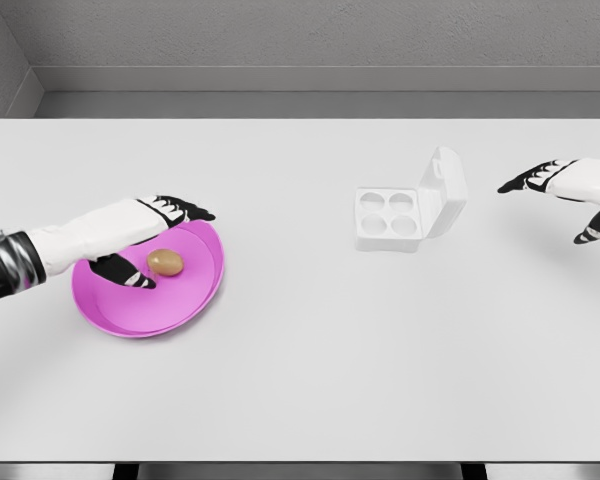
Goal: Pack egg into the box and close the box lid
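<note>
At the left edge of the frame we see the left arm come in, its white forearm reaching over the rim of a pink bowl (195, 300) that sits on the white counter (300, 380) at middle left. The left robot hand (145, 240) hangs over the bowl with its dark fingers (185, 210) stretched toward the right and the thumb (125, 272) lower down, so the grip is released and nothing is held. Between the fingers and the thumb we find the brown egg (165, 262), lying inside the bowl near its middle; the thumb tip sits just beside the egg, and we cannot tell whether it touches. Moving right past a bare stretch of counter, we come to the white egg box (390, 218), right of the middle of the frame and well apart from the bowl. Its tray shows four round wells, and its lid (445, 190) stands open, tilted up on the right side of the tray. At the far right edge, in the upper half, we see the right robot hand (570, 195) above the counter, near the box but apart from it, fingers extended toward the left, thumb lower, released and grasping nothing.
</note>
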Controlling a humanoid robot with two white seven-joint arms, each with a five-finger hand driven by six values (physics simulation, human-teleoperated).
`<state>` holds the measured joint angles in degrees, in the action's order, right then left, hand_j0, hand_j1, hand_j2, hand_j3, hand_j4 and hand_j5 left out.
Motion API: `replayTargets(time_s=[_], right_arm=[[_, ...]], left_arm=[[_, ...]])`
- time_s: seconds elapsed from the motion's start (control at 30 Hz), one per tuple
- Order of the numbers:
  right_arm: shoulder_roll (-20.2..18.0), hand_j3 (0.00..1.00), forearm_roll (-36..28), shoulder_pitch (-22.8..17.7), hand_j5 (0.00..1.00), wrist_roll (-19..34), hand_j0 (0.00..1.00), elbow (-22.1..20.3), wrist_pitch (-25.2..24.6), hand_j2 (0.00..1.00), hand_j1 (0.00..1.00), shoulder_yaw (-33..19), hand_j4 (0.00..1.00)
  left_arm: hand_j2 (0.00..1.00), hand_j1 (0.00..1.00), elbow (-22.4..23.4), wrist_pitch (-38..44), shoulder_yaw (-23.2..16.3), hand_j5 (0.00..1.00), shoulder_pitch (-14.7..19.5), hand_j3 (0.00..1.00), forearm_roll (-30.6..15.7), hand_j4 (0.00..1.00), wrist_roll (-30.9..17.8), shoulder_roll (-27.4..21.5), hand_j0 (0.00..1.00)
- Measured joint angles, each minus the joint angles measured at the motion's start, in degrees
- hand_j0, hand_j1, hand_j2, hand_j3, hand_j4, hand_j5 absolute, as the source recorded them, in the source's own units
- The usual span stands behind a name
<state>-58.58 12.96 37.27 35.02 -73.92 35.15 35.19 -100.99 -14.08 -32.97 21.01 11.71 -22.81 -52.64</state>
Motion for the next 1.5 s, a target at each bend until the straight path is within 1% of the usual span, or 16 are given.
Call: replayTargets(time_s=[0.13, 0.3, 0.37, 0.47, 1.0, 1.3, 1.5], right_arm=[[0.0, 1.00, 0.0, -0.1, 1.00, 0.0, 1.00, -0.1, 0.0, 1.00, 1.00, 0.0, 1.00], [0.0, 1.00, 0.0, -0.1, 1.00, 0.0, 1.00, -0.2, 0.0, 1.00, 1.00, 0.1, 1.00], [0.0, 1.00, 0.0, -0.1, 1.00, 0.0, 1.00, -0.2, 0.0, 1.00, 1.00, 0.1, 1.00], [0.0, 1.00, 0.0, -0.1, 1.00, 0.0, 1.00, -0.2, 0.0, 1.00, 1.00, 0.2, 1.00], [-0.1, 1.00, 0.0, 0.0, 1.00, 0.0, 1.00, -0.4, 0.0, 1.00, 1.00, 0.3, 1.00], [-0.1, 1.00, 0.0, 0.0, 1.00, 0.0, 1.00, -0.2, 0.0, 1.00, 1.00, 0.3, 1.00], [-0.1, 1.00, 0.0, -0.1, 1.00, 0.0, 1.00, -0.1, 0.0, 1.00, 1.00, 0.4, 1.00]], left_arm=[[1.00, 1.00, 0.0, 2.4, -0.2, 1.00, 0.4, 1.00, -0.1, 1.00, -4.7, -0.1, 1.00], [1.00, 1.00, 1.2, 3.3, -0.1, 1.00, 1.0, 1.00, -0.1, 1.00, -6.4, 1.1, 1.00], [1.00, 1.00, 2.3, 3.5, -0.2, 1.00, 1.8, 1.00, 0.2, 1.00, -6.5, 2.4, 1.00], [1.00, 1.00, 3.2, 3.5, -0.1, 1.00, 1.8, 1.00, 0.4, 1.00, -6.7, 3.5, 1.00], [1.00, 1.00, 5.4, 3.7, -0.2, 1.00, 2.2, 1.00, 1.8, 1.00, -6.8, 6.0, 1.00], [0.98, 0.98, 5.6, 6.1, -0.2, 0.98, 2.0, 0.98, 1.9, 0.98, -6.7, 6.2, 0.98], [0.99, 0.99, 7.0, 6.5, -0.2, 0.99, 2.3, 0.99, 2.5, 0.99, -6.7, 6.8, 0.99]])
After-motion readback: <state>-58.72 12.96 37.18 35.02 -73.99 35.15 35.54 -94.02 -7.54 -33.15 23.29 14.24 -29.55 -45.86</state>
